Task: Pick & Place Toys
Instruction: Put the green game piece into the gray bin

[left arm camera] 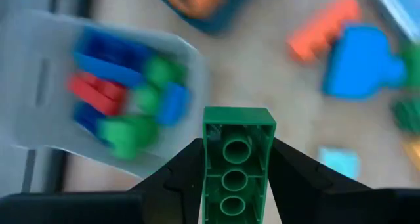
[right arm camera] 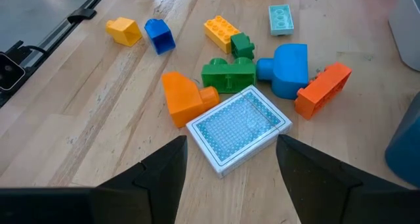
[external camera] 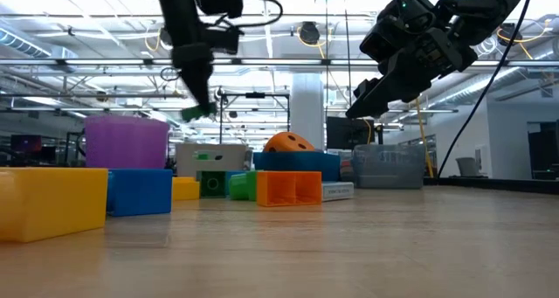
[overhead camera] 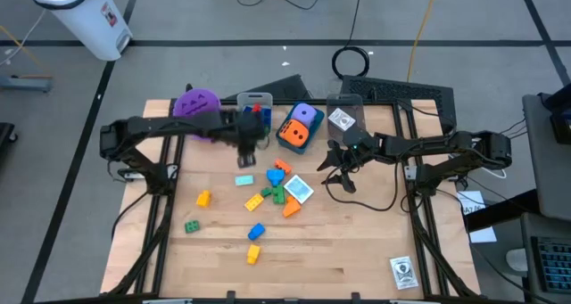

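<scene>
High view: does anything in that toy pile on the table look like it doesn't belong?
One thing stands out: a flat blue-patterned card box lies on the table, resting against the orange brick and green brick. It is no brick or die. The right gripper hovers over it, jaws open. The left gripper holds a green brick near the grey bin.

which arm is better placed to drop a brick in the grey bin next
Left: its end effector already grips a green brick near the grey bin. The right end effector is empty, over the loose pile.

The high view looks down at a slant on the table [overhead camera: 357, 250]. The low view skims level across it. Both wrist views look down, the right one close beside the card box [right arm camera: 239, 128].
</scene>
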Tool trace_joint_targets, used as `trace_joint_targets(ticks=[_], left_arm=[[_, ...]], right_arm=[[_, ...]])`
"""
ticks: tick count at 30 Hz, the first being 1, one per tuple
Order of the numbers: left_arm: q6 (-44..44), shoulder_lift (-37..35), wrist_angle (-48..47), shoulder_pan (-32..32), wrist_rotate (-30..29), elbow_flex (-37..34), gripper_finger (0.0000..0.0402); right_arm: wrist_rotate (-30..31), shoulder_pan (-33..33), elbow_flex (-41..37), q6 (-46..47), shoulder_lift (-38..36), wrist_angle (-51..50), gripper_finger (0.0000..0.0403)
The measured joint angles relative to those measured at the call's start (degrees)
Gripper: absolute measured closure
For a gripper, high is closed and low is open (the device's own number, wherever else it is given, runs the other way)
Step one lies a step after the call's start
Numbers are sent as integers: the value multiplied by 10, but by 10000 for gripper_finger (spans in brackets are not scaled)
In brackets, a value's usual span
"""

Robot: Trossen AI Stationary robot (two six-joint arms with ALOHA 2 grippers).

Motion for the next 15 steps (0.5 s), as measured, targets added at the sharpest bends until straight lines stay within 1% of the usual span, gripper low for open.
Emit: trace_joint_targets(ticks=[4, 7, 11, 15], left_arm=[[33, 1, 57, 63, 3, 27, 259], [64, 15, 74, 101, 4, 31, 259], [84, 53, 110, 133, 41, 31, 259], [95, 106, 139, 146, 62, 31, 258]], right_arm=[[0, 0, 0, 0, 0, 0, 174], [0, 0, 0, 0, 0, 0, 174], [0, 0, 0, 0, 0, 0, 174], [0, 0, 0, 0, 0, 6, 174]])
